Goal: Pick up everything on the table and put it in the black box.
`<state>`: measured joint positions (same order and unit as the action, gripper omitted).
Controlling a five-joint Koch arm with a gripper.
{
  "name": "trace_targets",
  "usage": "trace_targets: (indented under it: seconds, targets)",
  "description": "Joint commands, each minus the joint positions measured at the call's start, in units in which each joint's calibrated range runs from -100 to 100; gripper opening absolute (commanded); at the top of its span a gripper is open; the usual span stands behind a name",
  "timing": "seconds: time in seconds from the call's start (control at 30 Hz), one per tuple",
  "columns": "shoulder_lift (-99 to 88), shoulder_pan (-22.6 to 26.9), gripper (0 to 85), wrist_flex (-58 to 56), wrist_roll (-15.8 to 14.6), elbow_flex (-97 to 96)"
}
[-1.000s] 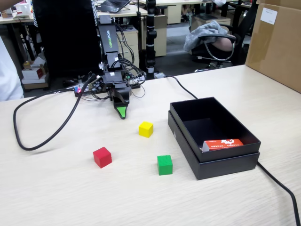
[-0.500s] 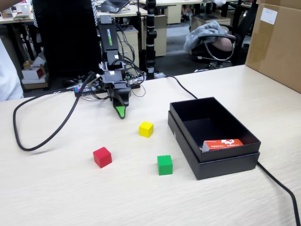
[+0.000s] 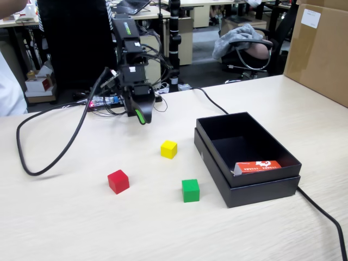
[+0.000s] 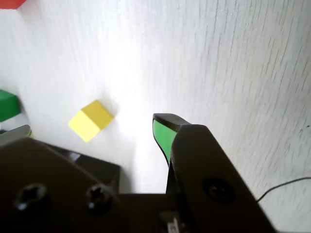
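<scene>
Three small cubes lie on the pale wood table [image 3: 81, 223]: yellow [image 3: 169, 149], red [image 3: 118, 181], green [image 3: 190, 190]. The black box [image 3: 255, 191] stands to their right, nested in its lid. My gripper [image 3: 142, 117] hangs above the table behind the yellow cube, up and to its left in the fixed view, empty. In the wrist view the gripper [image 4: 92, 127] is open, its green-padded fingertip [image 4: 163, 132] on the right. The yellow cube [image 4: 91, 120] lies ahead between the jaws, on the table below. The green cube [image 4: 8, 104] and red cube [image 4: 12, 3] show at the left edge.
A flat orange-red and white carton [image 3: 258, 166] lies inside the black box. A big brown cardboard carton [image 3: 321, 49] stands at the back right. Black cables loop on the table at left [image 3: 32, 171] and run past the box at right [image 3: 326, 217].
</scene>
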<state>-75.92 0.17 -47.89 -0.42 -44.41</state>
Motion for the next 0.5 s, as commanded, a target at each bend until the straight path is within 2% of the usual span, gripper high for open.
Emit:
trace_targets:
  seconds: [0.0, 0.2, 0.47]
  targets:
    - [7.7, 1.0, 47.6, -9.2, -1.0, 13.8]
    - [26.3, 2.5, 44.3, -19.8, -0.8, 34.4]
    - [47.3, 4.3, 44.3, -22.4, -0.3, 41.6]
